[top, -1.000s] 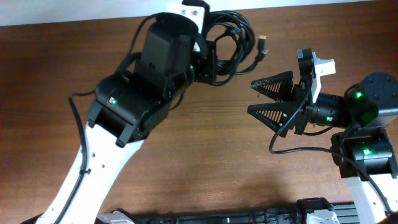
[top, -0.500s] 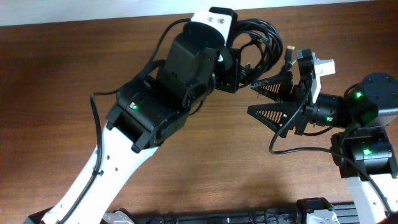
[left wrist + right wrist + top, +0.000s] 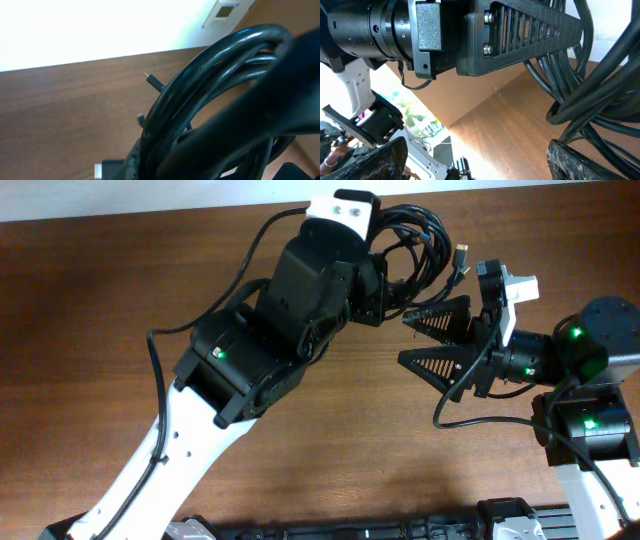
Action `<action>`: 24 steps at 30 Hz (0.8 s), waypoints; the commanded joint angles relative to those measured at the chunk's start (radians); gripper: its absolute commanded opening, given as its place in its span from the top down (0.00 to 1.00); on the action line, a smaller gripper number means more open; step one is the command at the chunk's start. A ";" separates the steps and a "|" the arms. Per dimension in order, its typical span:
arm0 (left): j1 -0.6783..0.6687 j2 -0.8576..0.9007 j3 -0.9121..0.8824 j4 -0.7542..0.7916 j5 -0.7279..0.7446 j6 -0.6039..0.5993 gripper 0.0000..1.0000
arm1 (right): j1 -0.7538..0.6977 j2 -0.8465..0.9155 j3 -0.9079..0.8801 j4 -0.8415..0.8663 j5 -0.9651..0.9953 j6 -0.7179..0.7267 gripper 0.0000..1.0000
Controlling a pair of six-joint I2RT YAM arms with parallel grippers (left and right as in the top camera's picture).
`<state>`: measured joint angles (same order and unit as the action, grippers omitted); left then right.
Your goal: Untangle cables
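One cables bundle, left fingers

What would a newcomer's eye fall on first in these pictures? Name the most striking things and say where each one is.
First, the bundle of looped black cables at the far edge of the table, clamped in the left gripper and filling the left wrist view. Next, the right gripper just beside it, its ribbed triangular fingers spread wide toward the loops. A small gold-tipped plug pokes out of the bundle.

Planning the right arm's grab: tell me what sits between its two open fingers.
In the overhead view, only bare table shows between the right gripper fingers; the cables, held by the left gripper, hang just beyond the upper finger.
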<state>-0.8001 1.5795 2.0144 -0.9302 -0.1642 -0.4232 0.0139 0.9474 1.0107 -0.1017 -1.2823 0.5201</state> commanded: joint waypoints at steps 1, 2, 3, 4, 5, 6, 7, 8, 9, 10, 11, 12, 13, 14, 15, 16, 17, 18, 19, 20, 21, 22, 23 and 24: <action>-0.005 0.006 0.015 0.017 0.035 -0.040 1.00 | -0.001 -0.009 0.003 0.001 -0.015 -0.007 0.12; -0.005 0.008 0.015 0.017 0.060 -0.040 1.00 | -0.001 -0.009 0.003 0.001 -0.015 -0.007 0.12; -0.005 0.009 0.015 0.017 0.082 -0.040 1.00 | -0.001 -0.008 0.003 0.001 -0.015 -0.007 0.12; -0.005 0.010 0.015 0.017 0.110 -0.040 1.00 | -0.001 -0.009 0.003 0.001 -0.015 -0.011 0.12; -0.005 0.010 0.015 0.018 0.124 -0.040 1.00 | -0.001 -0.008 0.003 0.001 -0.013 -0.014 0.12; -0.005 0.010 0.015 0.018 0.142 -0.040 1.00 | -0.001 -0.008 0.003 0.000 -0.005 -0.014 0.12; -0.005 0.010 0.015 0.018 0.164 -0.040 1.00 | -0.001 -0.006 0.003 0.001 -0.003 -0.014 0.12; -0.005 0.010 0.015 0.018 0.181 -0.040 1.00 | -0.001 -0.002 0.003 0.000 0.000 -0.014 0.12; -0.005 0.010 0.015 0.017 0.193 -0.040 1.00 | -0.001 0.003 0.003 0.001 0.003 -0.014 0.12; -0.005 0.010 0.015 0.016 0.203 -0.040 1.00 | -0.001 0.009 0.003 0.001 0.003 -0.014 0.12; -0.005 0.010 0.015 0.016 0.208 -0.040 1.00 | -0.001 0.013 0.003 0.001 0.003 -0.014 0.12; -0.005 0.010 0.015 0.015 0.210 -0.040 1.00 | -0.001 0.018 0.003 0.000 0.003 -0.014 0.12; -0.005 0.010 0.015 0.014 0.210 -0.040 1.00 | -0.001 0.025 0.003 0.000 0.003 -0.014 0.12; -0.005 0.010 0.015 0.014 0.210 -0.040 1.00 | -0.001 0.029 0.003 0.000 0.003 -0.014 0.12; -0.005 0.010 0.015 0.014 0.210 -0.040 1.00 | -0.001 0.035 0.003 0.000 0.003 -0.014 0.12; -0.005 0.010 0.015 0.013 0.210 -0.040 1.00 | -0.001 0.038 0.003 0.001 0.003 -0.014 0.12; -0.005 0.010 0.015 0.012 0.211 -0.040 1.00 | -0.001 0.041 0.003 0.001 0.003 -0.014 0.12; -0.005 0.010 0.015 0.010 0.214 -0.040 1.00 | -0.001 0.041 0.003 0.001 0.004 -0.014 0.12; -0.005 0.010 0.015 0.009 0.214 -0.040 1.00 | -0.001 0.041 0.003 0.001 0.005 -0.014 0.12; -0.005 0.010 0.015 0.009 0.214 -0.040 1.00 | -0.001 0.041 0.003 0.001 0.008 -0.014 0.12; -0.005 0.010 0.015 0.007 0.214 -0.040 1.00 | -0.001 0.041 0.003 0.001 0.012 -0.014 0.12; -0.005 0.010 0.015 0.001 0.218 -0.040 1.00 | -0.001 0.041 0.003 0.001 0.017 -0.016 0.12; -0.005 0.010 0.015 -0.006 0.237 -0.040 1.00 | -0.001 0.041 0.003 0.001 0.021 -0.023 0.12; -0.005 0.008 0.015 -0.014 0.272 -0.040 1.00 | -0.001 0.041 0.003 0.001 0.023 -0.037 0.12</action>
<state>-0.7959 1.5963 2.0144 -0.9302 -0.0174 -0.4469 0.0139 0.9810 1.0107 -0.1051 -1.2892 0.5201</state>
